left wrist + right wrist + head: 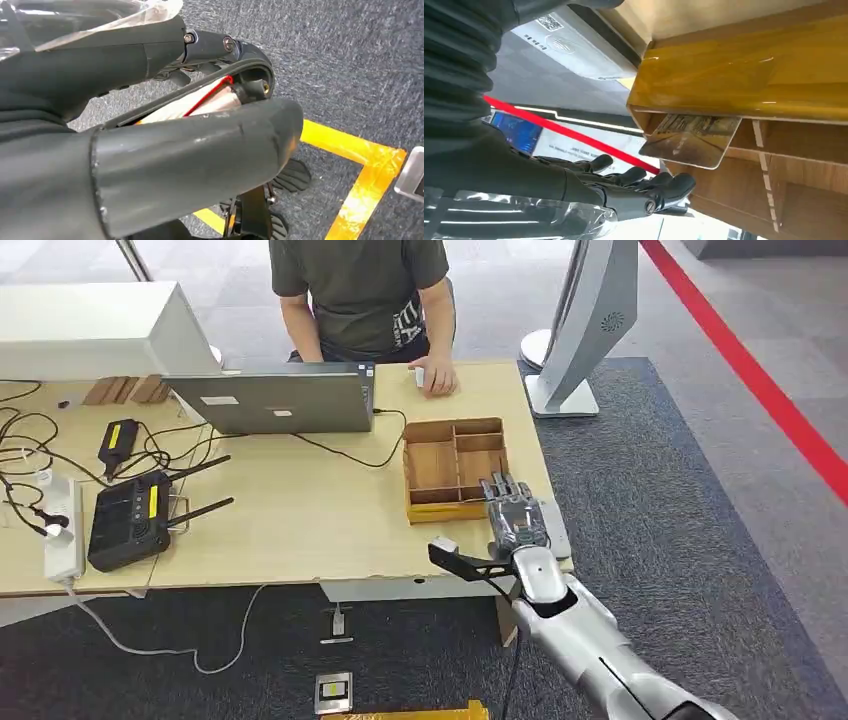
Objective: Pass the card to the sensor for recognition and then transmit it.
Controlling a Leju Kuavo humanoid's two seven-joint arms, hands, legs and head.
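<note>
Nearest to us, the silver right arm (590, 640) reaches up from below to the table's near edge. Its right hand (517, 515) lies flat, fingers (634, 176) straight and slightly apart, holding nothing, just beside the wooden tray (455, 468) and over a grey sensor (553, 528) at the table's corner. In the right wrist view we see the card (691, 140) leaning in the tray's near compartment, just behind its glossy front wall and close to the fingertips without touching them. The left hand (165, 150) hangs over grey carpet with yellow floor tape (370, 175); we cannot tell how its fingers lie. Farther along the table (300, 510) stand a black router (130, 520) and a laptop (275, 400), and behind these sits a person (365, 300).
</note>
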